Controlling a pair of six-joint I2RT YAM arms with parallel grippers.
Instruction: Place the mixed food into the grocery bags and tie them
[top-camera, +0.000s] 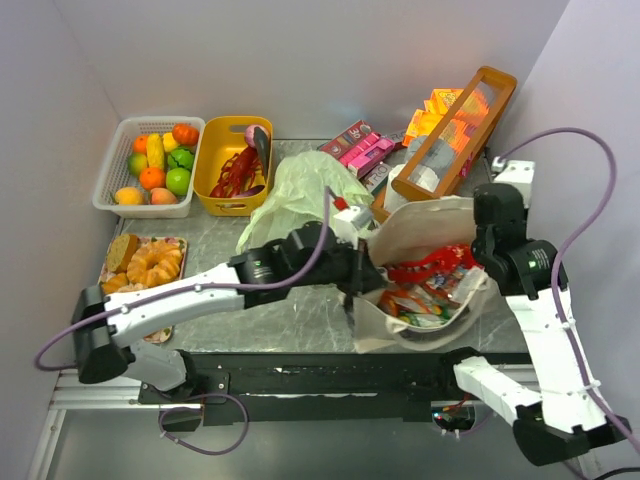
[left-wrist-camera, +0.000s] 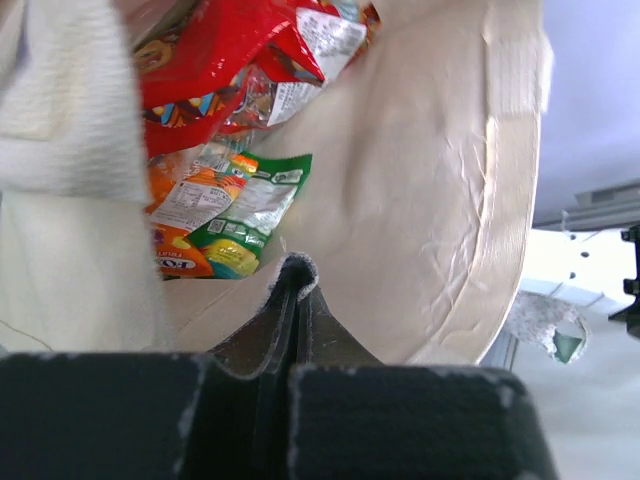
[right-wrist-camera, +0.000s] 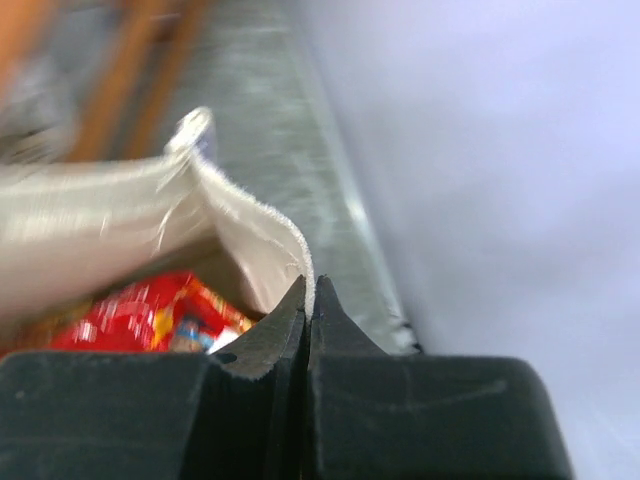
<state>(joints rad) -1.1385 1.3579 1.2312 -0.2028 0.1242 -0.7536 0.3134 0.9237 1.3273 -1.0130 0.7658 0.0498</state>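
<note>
Bench (top-camera: 270, 325): grey, marbled, bearing everything listed below; both arm bases bolted at the near edge

Canvas tote (top-camera: 425, 222): beige, right of centre on the bench, mouth spread wide and facing up; rim pinched at two places, near-left and far-right

Wooden crate (top-camera: 455, 125): tall, brown, lying on a slant behind the tote, lower end just beside the tote's far rim; orange packets inside

Plastic bag (top-camera: 300, 190): pale green, thin, translucent, crumpled in a heap behind the left arm, between the yellow basket and the tote

White basket (top-camera: 108, 185): far-left corner, filled with toy fruit (top-camera: 160, 165) in orange, green and yellow

Yellow basket (top-camera: 207, 165): just right of the white basket, red toy lobster (top-camera: 238, 178) inside

Plate (top-camera: 178, 243): patterned rim, left side near the left arm, carrying a slice of bread (top-camera: 122, 250) and a golden-brown croissant (top-camera: 157, 264)

Boxes (top-camera: 362, 150): flat, pink and maroon, at the back between plastic bag and crate

Snack packets (top-camera: 430, 268): shiny red, green and orange, all lying inside the tote; seen from the left wrist, red uppermost, green and orange lower down against the pale lining

Left end effector (left-wrist-camera: 298, 270): fully closed, fold of the tote's near-left rim nipped between the fingertips

Right end effector (right-wrist-camera: 308, 290): fully closed, edge of the tote's far-right rim nipped at the fingertips, red packet visible just below the fabric
</note>
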